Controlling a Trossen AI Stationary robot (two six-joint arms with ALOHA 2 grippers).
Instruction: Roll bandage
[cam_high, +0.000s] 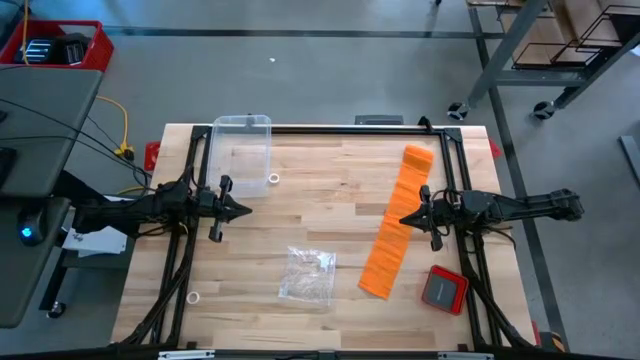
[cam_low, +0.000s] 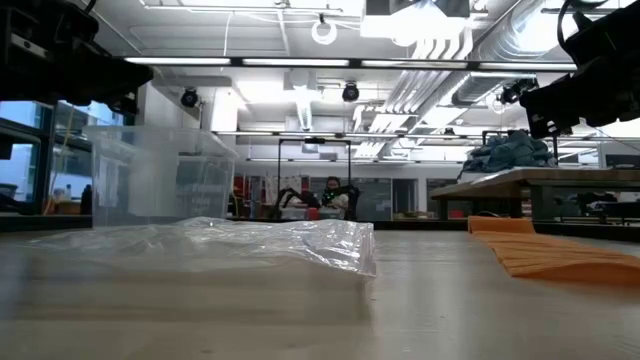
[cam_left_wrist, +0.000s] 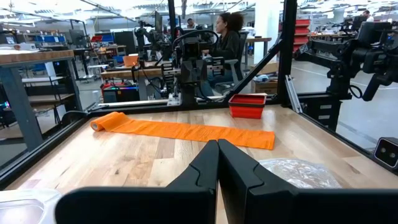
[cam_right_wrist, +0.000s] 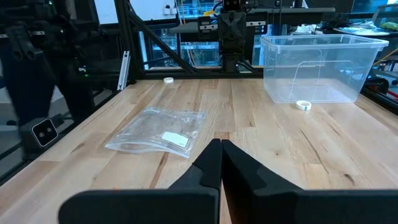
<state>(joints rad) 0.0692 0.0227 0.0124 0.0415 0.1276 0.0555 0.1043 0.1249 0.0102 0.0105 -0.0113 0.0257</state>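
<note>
The bright orange bandage (cam_high: 397, 222) lies flat on the table's right half as a long band running far to near, with a small rolled part at its far end (cam_high: 418, 155). It shows in the left wrist view (cam_left_wrist: 186, 130) and the low view (cam_low: 550, 255) too. My left gripper (cam_high: 245, 210) hovers shut over the table's left side, pointing right. My right gripper (cam_high: 404, 219) hovers shut above the band's middle, pointing left. Neither touches anything.
A clear plastic box (cam_high: 240, 150) stands at the far left, a small white ring (cam_high: 274, 179) beside it. A clear plastic bag (cam_high: 307, 274) lies near the centre front. A red square device (cam_high: 444, 289) sits near right; another white ring (cam_high: 193, 297) lies near left.
</note>
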